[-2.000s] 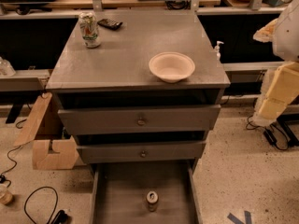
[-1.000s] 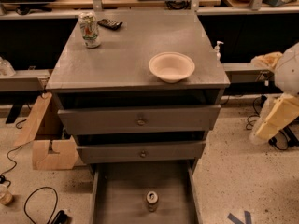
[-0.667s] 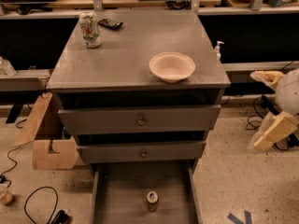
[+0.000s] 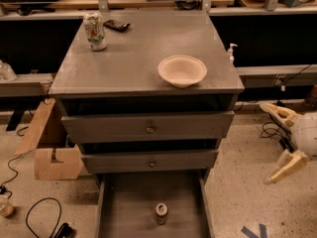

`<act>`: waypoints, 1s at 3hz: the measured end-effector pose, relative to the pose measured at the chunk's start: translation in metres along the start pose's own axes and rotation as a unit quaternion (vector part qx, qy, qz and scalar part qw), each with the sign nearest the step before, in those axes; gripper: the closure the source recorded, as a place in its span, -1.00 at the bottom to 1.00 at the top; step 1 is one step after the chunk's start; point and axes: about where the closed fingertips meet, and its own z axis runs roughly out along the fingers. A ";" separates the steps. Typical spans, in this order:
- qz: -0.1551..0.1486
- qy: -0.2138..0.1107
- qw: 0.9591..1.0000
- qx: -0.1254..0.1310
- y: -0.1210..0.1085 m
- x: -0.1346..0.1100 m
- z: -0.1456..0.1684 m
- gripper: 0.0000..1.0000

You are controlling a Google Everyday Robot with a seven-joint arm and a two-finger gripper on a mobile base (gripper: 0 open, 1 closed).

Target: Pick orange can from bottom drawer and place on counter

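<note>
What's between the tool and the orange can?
Just speckled floor and the bottom drawer's side wall, in the camera view; the tool hangs far right.

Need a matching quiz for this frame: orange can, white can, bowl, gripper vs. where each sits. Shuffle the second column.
Things
1. orange can
2. white can
3. bowl
4. gripper

Places
A. on the counter, front right
B. low, off to the right of the counter, open, holding nothing
C. upright on the floor of the bottom drawer
D. on the counter, back left corner

Pairs: 1-C, 2-D, 3-A, 4-B
</note>
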 end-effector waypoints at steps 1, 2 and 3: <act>-0.005 -0.024 1.000 -0.010 0.011 0.025 0.006 -1.00; -0.006 -0.026 1.000 -0.012 0.012 0.027 0.008 -1.00; 0.009 -0.041 0.999 -0.019 0.019 0.043 0.032 -1.00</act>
